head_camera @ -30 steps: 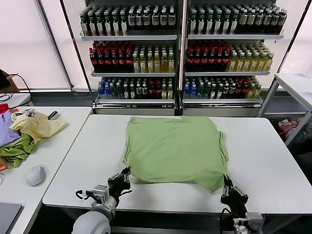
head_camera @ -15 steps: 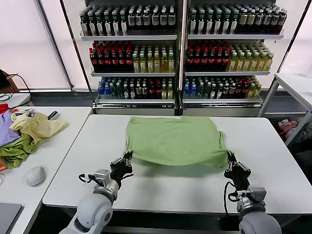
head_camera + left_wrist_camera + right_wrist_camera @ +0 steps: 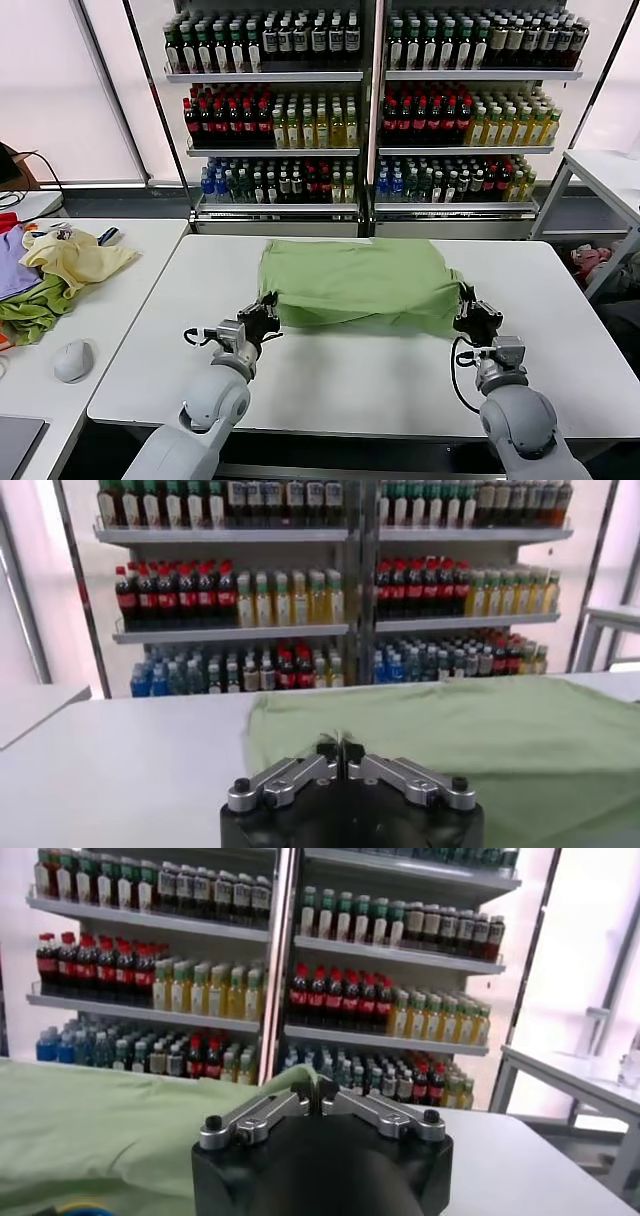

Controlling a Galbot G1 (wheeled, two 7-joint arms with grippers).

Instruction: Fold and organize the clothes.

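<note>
— What do our two claws hold?

— Our left gripper [image 3: 268,305] is pinched tight on the near left corner of the light green polo shirt [image 3: 355,280]; in the left wrist view the fingertips [image 3: 341,748] meet with no gap and cloth [image 3: 480,735] lies just past them. Our right gripper [image 3: 468,302] is likewise clamped on the near right corner; in the right wrist view the tips [image 3: 315,1088] are closed with a fold of green cloth [image 3: 110,1138] caught at them.

— And where does the shirt lie?

— On the white table [image 3: 350,375], towards its far half; the near hem is raised off the surface between our two grippers, and the far part rests flat on the tabletop.

— How much room do we have around it?

— A broad bare band of table lies between the lifted hem and the near edge; bare margins also run on both sides of the shirt. Behind the table stand the bottle shelves [image 3: 370,110]; to our left a second table [image 3: 100,310] carries a pale yellow garment [image 3: 75,258] and a mouse [image 3: 72,360], well apart from the shirt.
</note>
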